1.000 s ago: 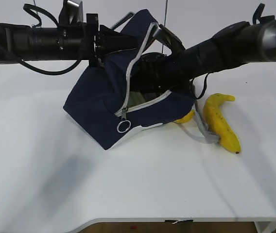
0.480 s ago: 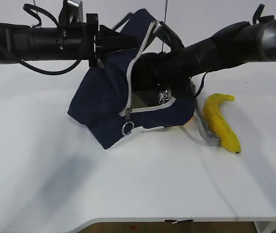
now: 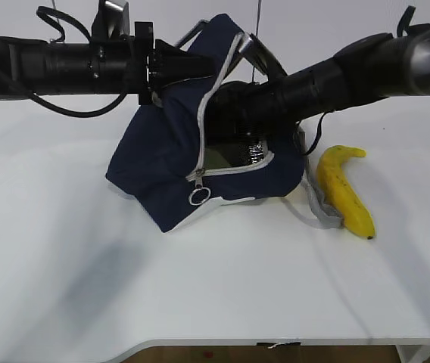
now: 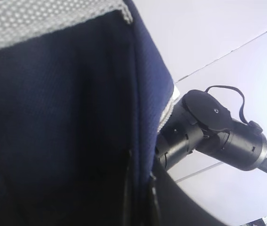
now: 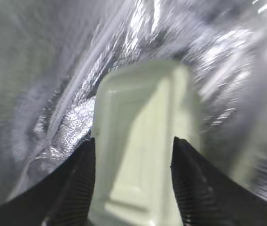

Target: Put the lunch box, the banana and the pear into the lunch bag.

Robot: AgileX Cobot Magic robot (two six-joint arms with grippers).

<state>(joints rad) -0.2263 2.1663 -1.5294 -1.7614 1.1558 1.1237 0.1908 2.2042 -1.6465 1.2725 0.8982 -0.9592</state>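
The navy lunch bag (image 3: 158, 162) lies tilted on the white table with its zipper open. My left gripper (image 3: 163, 64) is shut on the bag's upper edge and holds it up; navy fabric (image 4: 77, 117) sits pinched between its fingers (image 4: 140, 197). My right gripper (image 5: 133, 188) is inside the bag, among silver foil lining (image 5: 63, 127), with its fingers on both sides of the pale green lunch box (image 5: 143, 141). A green patch of the box (image 3: 219, 157) shows through the opening. The banana (image 3: 344, 193) lies on the table right of the bag. The pear is hidden.
The metal ring pull (image 3: 197, 197) hangs at the bag's front. A grey webbing handle (image 3: 315, 213) trails on the table between the bag and the banana. The right arm (image 3: 336, 76) reaches into the bag from the upper right. The table's front edge (image 3: 275, 342) is near.
The bag has shifted a little, so it now covers the pear that showed at its right corner. The opening has widened, showing foil and green. The banana has not moved.
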